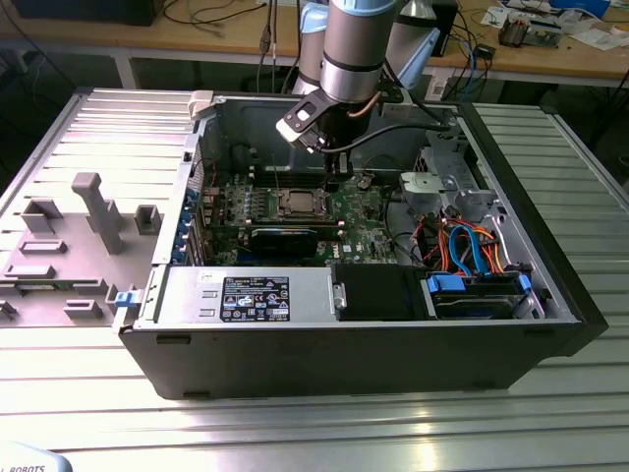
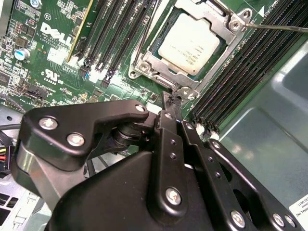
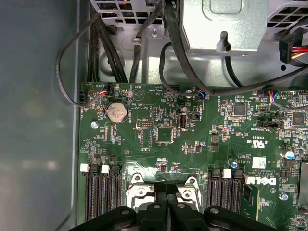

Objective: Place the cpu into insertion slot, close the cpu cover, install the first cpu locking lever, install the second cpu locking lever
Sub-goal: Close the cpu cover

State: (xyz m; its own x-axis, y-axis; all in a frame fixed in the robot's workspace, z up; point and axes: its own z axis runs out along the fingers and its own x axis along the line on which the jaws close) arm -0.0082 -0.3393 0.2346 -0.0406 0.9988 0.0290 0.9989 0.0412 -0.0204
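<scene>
Your chip [image 2: 188,44] sits seated under the lowered metal cover [image 2: 161,70]. The gripper [image 2: 172,98] is pressed together at the cover's edge, likely so its narrow tip can push there.

Printed matter:
- motherboard [image 2: 45,67]: white silk-screened maker's logo [image 2: 57,31] with certification marks beside it, second wrist view.
- cpu [image 2: 190,45]: faint engraved lines on metal top, too fine to read.
- power supply [image 1: 197,287]: black rating label [image 1: 254,298], white print illegible, exterior view.
</scene>
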